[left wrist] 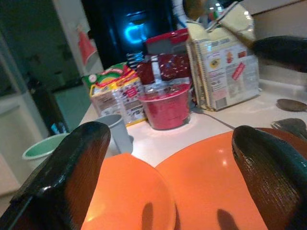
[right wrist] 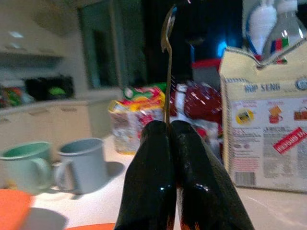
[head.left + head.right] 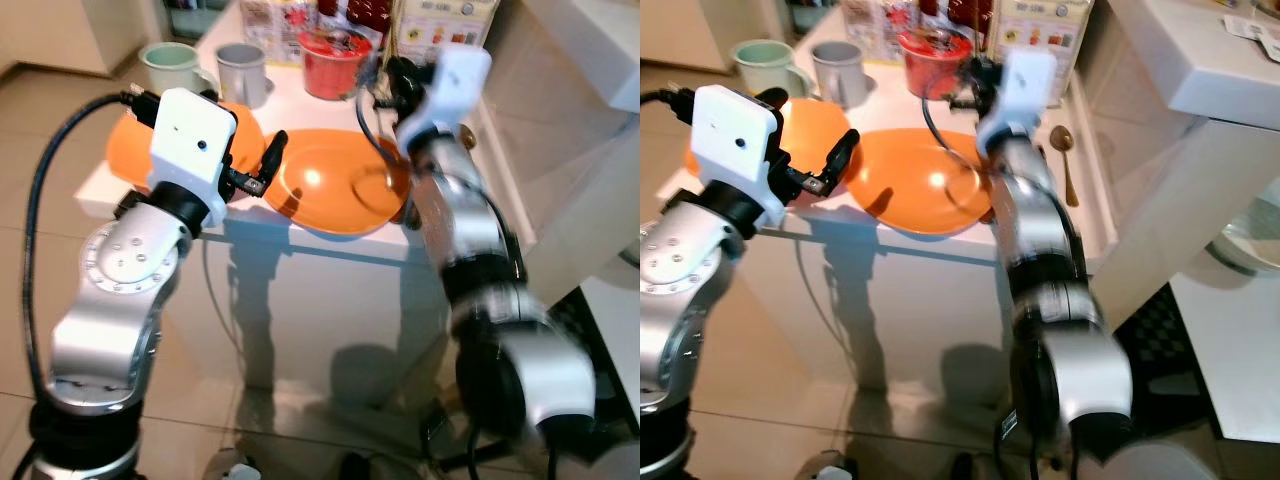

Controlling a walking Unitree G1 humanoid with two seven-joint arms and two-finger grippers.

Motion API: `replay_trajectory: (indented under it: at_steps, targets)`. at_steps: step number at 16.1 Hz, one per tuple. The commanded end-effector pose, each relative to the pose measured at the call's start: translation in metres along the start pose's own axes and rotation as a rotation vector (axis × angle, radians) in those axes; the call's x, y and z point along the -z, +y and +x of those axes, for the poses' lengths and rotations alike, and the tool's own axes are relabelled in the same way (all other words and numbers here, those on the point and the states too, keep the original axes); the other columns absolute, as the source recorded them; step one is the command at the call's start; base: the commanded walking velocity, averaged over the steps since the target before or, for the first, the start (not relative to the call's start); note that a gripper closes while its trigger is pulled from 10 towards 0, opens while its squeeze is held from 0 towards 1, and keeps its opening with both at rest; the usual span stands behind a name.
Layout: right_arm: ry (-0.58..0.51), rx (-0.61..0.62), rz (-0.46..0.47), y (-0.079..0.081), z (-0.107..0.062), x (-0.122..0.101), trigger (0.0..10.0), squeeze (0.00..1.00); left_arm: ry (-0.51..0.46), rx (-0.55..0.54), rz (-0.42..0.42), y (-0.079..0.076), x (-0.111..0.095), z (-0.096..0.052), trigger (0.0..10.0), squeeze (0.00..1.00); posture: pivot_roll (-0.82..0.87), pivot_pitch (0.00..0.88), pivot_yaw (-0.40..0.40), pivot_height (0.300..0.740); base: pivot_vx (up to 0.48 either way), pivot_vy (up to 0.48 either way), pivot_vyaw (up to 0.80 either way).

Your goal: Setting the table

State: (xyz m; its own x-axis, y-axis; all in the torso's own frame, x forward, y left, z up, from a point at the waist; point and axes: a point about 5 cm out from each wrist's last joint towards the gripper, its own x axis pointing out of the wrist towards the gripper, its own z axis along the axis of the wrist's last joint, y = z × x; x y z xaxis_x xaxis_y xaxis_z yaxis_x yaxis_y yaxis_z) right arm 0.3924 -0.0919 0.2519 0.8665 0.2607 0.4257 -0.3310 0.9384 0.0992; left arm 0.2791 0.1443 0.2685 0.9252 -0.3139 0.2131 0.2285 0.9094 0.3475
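Right claw: the right claw (image 2: 170, 125) is pinched tight on a spoon (image 2: 168, 57), up above the far edge of the right orange plate (image 3: 915, 180).
Left claw: the left claw (image 1: 168, 153) is wide apart and holds nothing. It is held up above the near edge of the desk (image 3: 330, 110), just by the two plates.
Plates: the left orange plate (image 3: 135, 150) and the right one sit side by side, and their edges seem to touch.
Other spoon: another spoon (image 3: 1065, 160) lies on the desk right of the plates.
Cups: a green mug (image 3: 172, 65) and a grey mug (image 3: 242, 72) stand behind the plates, with a red tub (image 3: 335, 62) near.
What could go wrong: the spoon is held by its thin end, so I think it could slip or tip. The right plate hangs over the desk edge, so a bump from an arm could push it off.
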Motion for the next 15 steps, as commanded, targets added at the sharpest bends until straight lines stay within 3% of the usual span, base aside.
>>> replay_trajectory:
  at_steps: [1, 4, 7, 12, 13, 15]
  targets:
    - [-0.098, -0.025, -0.004, -0.003, -0.004, -0.017, 0.0, 0.0, 0.001, -0.026, -0.014, 0.0, 0.003, 0.002, 10.0, 0.0, 0.08, 0.0, -0.044, 0.74, 0.0, 0.0, 0.0]
    - [-0.164, -0.013, 0.049, -0.009, -0.03, -0.022, 0.0, 0.0, 0.005, -0.036, -0.021, -0.004, 0.007, 0.005, 10.0, 0.0, 0.07, 0.0, -0.043, 0.74, 0.0, 0.0, 0.0]
    - [-0.183, -0.058, 0.315, -0.004, -0.059, -0.027, 0.0, 0.0, 0.01, -0.044, -0.038, -0.008, 0.01, 0.004, 10.0, 0.0, 0.07, 0.0, -0.048, 0.74, 0.0, 0.0, 0.0]
    - [-0.136, -0.197, 0.32, 0.011, -0.093, -0.04, 0.0, 0.0, 0.096, -0.078, -0.038, -0.01, 0.033, -0.008, 10.0, 0.0, 0.06, 0.0, -0.065, 0.74, 0.0, 0.0, 0.0]
    - [-0.114, -0.183, 0.299, 0.013, -0.103, -0.041, 10.0, 0.0, 0.121, -0.086, -0.03, -0.012, 0.039, -0.011, 10.0, 0.0, 0.07, 0.0, -0.063, 0.74, 0.0, 0.0, 0.0]
    - [-0.087, -0.133, 0.24, 0.008, -0.113, -0.038, 10.0, 0.0, 0.13, -0.065, -0.032, -0.019, 0.043, -0.011, 10.0, 0.0, 0.07, 0.0, -0.063, 0.74, 0.0, 0.0, 0.0]
